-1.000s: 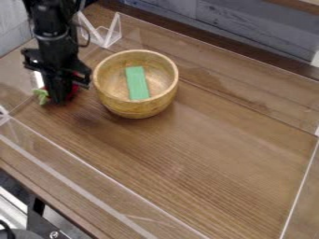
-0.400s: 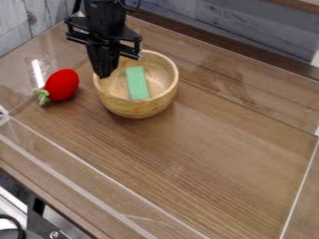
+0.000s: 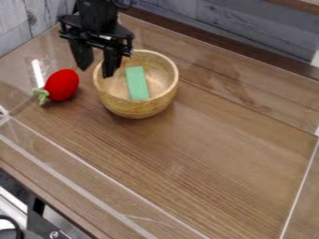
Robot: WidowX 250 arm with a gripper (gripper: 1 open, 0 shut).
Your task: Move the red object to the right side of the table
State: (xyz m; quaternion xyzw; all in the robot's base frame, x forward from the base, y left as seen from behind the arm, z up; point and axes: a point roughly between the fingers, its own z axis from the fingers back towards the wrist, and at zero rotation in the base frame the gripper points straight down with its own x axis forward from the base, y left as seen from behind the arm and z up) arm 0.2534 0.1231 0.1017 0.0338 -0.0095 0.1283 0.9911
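1. The gripper (image 3: 97, 62) stands with jaws spread wide, holding nothing, above the left rim of the wooden bowl (image 3: 159, 101).
2. The red object (image 3: 59, 84) lies at nine o'clock on the table (image 3: 212, 159), just left of the bowl, apart from the gripper.
3. Judged light, soft and compressible, not fragile; best grasped across its round red body, clear of the green stem end.
4. Count: one red object, one bowl, one green block (image 3: 137, 82) inside it.

Red object (image 3: 59, 83): one, a small round soft toy
Wooden bowl (image 3: 159, 101): one
Green block (image 3: 137, 83): one, inside the bowl
Gripper (image 3: 99, 63): one
Worktop (image 3: 212, 159): one, wood-grain
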